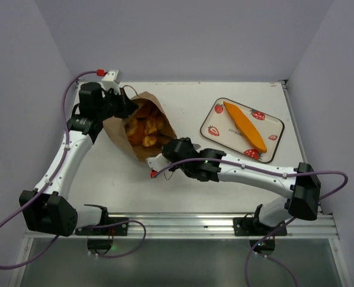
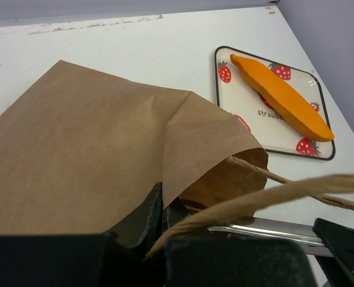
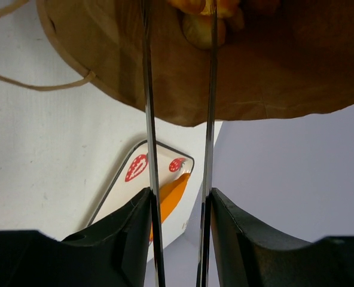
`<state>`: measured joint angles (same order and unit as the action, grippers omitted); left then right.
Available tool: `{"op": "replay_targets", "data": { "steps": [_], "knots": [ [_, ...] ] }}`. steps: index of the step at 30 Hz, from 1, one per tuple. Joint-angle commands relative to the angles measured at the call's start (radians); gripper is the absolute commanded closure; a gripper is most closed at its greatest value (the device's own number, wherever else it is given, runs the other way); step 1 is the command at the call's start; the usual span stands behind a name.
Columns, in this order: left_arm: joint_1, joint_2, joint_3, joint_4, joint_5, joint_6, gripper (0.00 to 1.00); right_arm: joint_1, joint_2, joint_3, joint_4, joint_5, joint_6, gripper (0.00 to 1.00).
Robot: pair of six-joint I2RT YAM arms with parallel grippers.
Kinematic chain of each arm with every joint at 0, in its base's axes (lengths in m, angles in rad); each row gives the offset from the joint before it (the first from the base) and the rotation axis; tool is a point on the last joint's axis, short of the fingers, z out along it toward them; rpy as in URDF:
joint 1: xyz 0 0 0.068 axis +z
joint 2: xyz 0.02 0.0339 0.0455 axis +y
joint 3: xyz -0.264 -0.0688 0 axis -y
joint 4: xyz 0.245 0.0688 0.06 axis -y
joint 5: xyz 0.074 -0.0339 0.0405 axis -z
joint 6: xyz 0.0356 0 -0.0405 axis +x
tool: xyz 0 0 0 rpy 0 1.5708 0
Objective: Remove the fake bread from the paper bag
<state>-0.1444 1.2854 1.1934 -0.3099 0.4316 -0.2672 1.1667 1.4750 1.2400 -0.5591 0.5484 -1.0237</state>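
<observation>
While the left gripper (image 2: 164,212) is pinching the paper bag (image 1: 114,128) by its rim, the mouth is gaping toward the right gripper (image 3: 178,200), which is squeezing metal tongs (image 3: 148,119) reaching inside among the fake bread (image 1: 144,128); one baguette (image 1: 244,127) is lying diagonally on the tray (image 1: 271,122), far-left to near-right.

The paper bag (image 1: 116,130) leans in the far-left part of the tabletop (image 1: 183,95), its mouth turned toward the near-right. Fake bread (image 1: 144,125) is piled inside it. The left jaws grip the bag's rim on the side toward the far-left corner. The tongs (image 3: 150,119), held in the right jaws, reach into the mouth from the near-right. Near the far-right corner, well apart from the bag, sits a tray (image 1: 272,128) with a baguette (image 1: 246,127) lying diagonally on it.
</observation>
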Motion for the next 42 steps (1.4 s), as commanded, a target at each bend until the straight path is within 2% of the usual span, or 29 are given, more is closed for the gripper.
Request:
{"op": "replay_targets", "data": {
  "steps": [1,8,12,16,20,28,38,42],
  "knots": [
    [-0.001,-0.017,0.048,0.009,0.055,-0.012,1.0,0.008,0.027,0.018,0.123,0.103,-0.065,0.55],
    [-0.001,-0.029,0.038,0.011,0.062,-0.012,1.0,0.008,0.09,0.026,0.172,0.113,-0.087,0.6],
    [-0.001,-0.037,0.031,0.014,0.058,-0.009,1.0,0.008,0.078,0.019,0.151,0.085,-0.066,0.88],
    [-0.001,-0.035,0.023,0.022,0.038,-0.003,1.0,0.005,0.001,0.054,0.068,-0.013,0.006,0.99],
    [0.0,-0.024,0.047,0.02,-0.011,0.0,1.0,-0.024,-0.099,0.117,-0.086,-0.161,0.111,1.0],
    [0.0,0.034,0.109,0.029,-0.086,-0.018,1.0,-0.176,-0.321,0.127,-0.162,-0.425,0.21,1.0],
    [-0.001,0.097,0.126,0.069,-0.051,-0.072,1.0,-0.274,-0.449,0.105,-0.183,-0.544,0.281,1.0],
    [0.0,0.094,0.127,0.058,-0.07,-0.053,1.0,-0.311,-0.469,0.186,-0.222,-0.6,0.319,1.0]
  ]
}}
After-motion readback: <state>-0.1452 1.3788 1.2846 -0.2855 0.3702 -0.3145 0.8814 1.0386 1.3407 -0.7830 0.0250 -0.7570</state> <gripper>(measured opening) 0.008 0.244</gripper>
